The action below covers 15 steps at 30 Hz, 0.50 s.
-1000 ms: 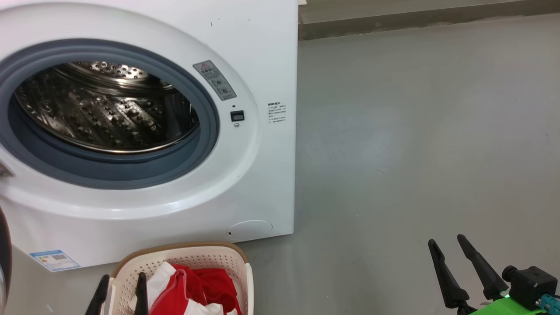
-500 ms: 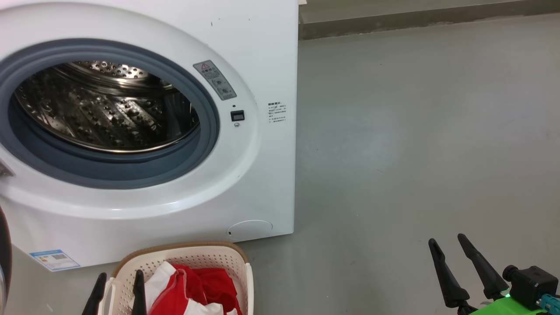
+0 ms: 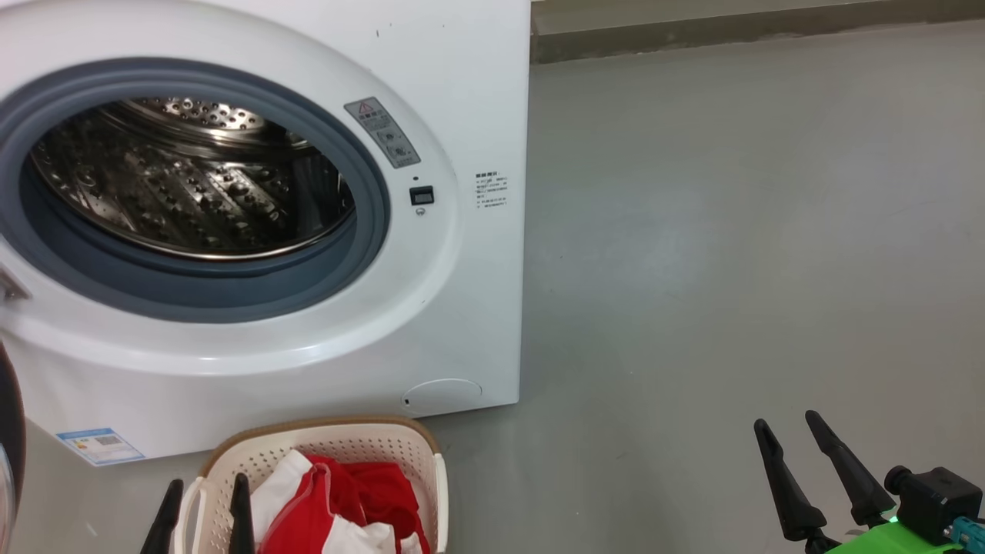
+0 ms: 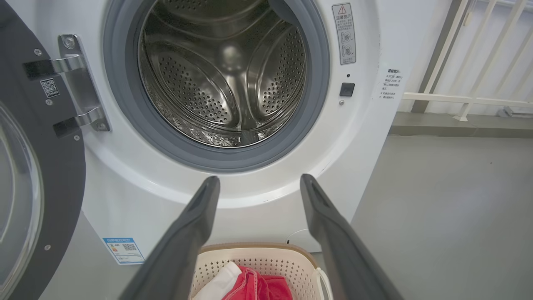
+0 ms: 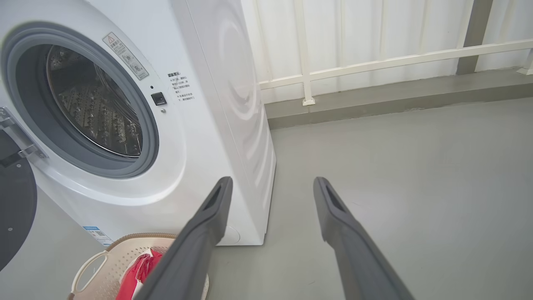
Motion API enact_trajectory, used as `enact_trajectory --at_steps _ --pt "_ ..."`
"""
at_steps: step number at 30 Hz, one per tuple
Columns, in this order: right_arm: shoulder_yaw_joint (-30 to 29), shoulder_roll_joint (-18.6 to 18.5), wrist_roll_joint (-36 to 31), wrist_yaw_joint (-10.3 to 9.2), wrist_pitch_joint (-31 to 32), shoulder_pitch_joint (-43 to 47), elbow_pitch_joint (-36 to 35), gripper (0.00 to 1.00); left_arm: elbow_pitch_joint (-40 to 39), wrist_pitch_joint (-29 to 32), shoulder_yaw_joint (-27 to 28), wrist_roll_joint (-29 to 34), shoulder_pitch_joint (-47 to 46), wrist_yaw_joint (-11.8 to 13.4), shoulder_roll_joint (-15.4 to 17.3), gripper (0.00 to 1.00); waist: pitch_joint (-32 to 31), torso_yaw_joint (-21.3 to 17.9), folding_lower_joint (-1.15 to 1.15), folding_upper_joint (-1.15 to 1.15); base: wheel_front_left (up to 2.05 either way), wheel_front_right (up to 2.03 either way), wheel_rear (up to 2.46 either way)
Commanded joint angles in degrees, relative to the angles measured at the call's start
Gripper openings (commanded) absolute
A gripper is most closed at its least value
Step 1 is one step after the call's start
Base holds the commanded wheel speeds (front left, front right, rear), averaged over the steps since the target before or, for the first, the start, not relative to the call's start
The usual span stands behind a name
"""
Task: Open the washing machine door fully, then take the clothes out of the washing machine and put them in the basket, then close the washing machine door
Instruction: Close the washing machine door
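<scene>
We see a grey floor [image 3: 731, 254] across the right of the head view and a low grey kerb [image 3: 692, 35] along its upper right.

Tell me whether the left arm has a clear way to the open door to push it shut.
Probably yes. The left gripper is open and empty, the door hangs swung out just to its left, and nothing stands between them; the basket sits lower, below the gripper.
</scene>
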Motion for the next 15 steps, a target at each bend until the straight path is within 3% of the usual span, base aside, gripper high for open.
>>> enact_trajectory --at_steps 1,15 --pt "0.9 -1.35 -0.75 0.36 -0.36 -0.56 -1.48 1.0 -1.63 -0.29 1.73 -0.03 -1.3 0.59 0.51 1.0 0.1 0.07 0.0 0.0 -1.13 1.13 0.0" --pt "0.89 -1.21 -0.74 0.36 -0.36 -0.97 -1.66 1.0 -2.05 -0.29 2.17 -0.04 -1.57 0.55 0.51 1.0 0.66 0.57 0.0 0.0 -1.32 1.32 0.0"
